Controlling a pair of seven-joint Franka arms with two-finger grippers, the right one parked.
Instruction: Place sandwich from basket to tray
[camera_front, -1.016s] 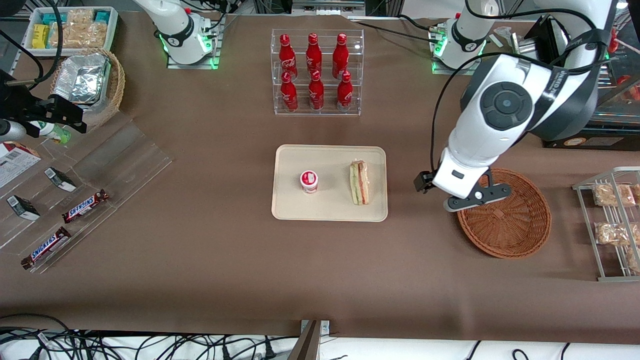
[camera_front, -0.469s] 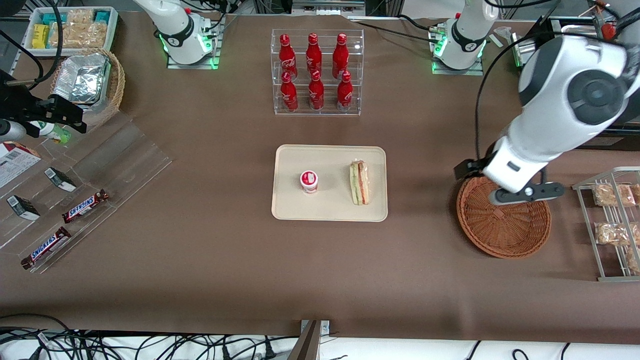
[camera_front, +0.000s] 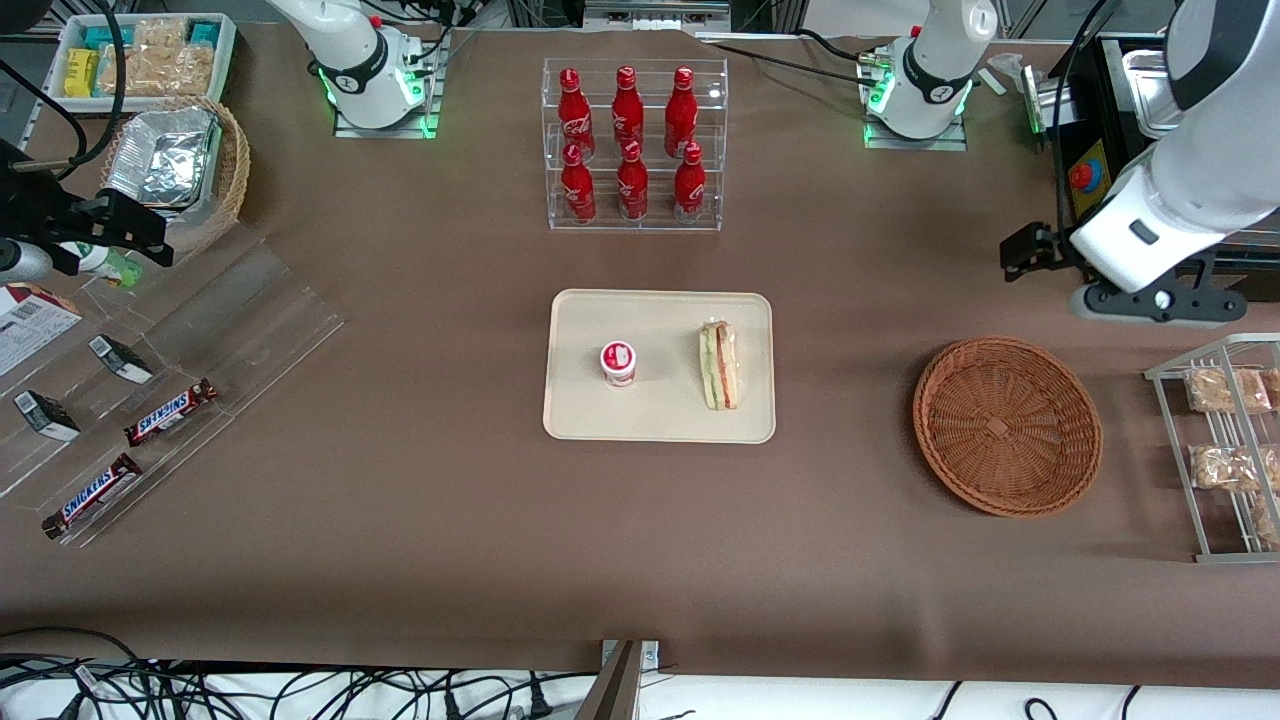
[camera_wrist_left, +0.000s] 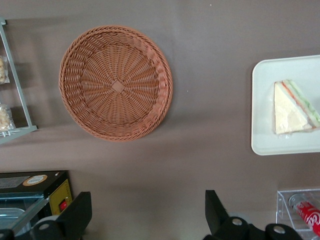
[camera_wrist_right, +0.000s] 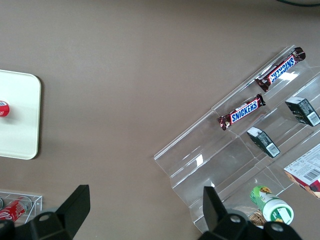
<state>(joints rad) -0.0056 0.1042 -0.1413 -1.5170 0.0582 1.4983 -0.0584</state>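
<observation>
One wrapped sandwich (camera_front: 720, 365) lies on the cream tray (camera_front: 660, 420) beside a small red-lidded cup (camera_front: 618, 362): a pale-bread wedge with red, green and yellow layers. It looks light, soft and slippery in film, so grip gently across the bread faces. The wicker basket (camera_front: 1007, 426) sits empty. High toward the working arm's end, the gripper (camera_front: 1145, 300) has its jaws spread wide, holding nothing.

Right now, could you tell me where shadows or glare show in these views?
Front view: a soft broad shadow lies on the brown cloth between the tray and the basket; the foil container glints. Left wrist view: the open tool hangs high over bare cloth, a faint dark band beside the basket; the sandwich is evenly lit.
</observation>
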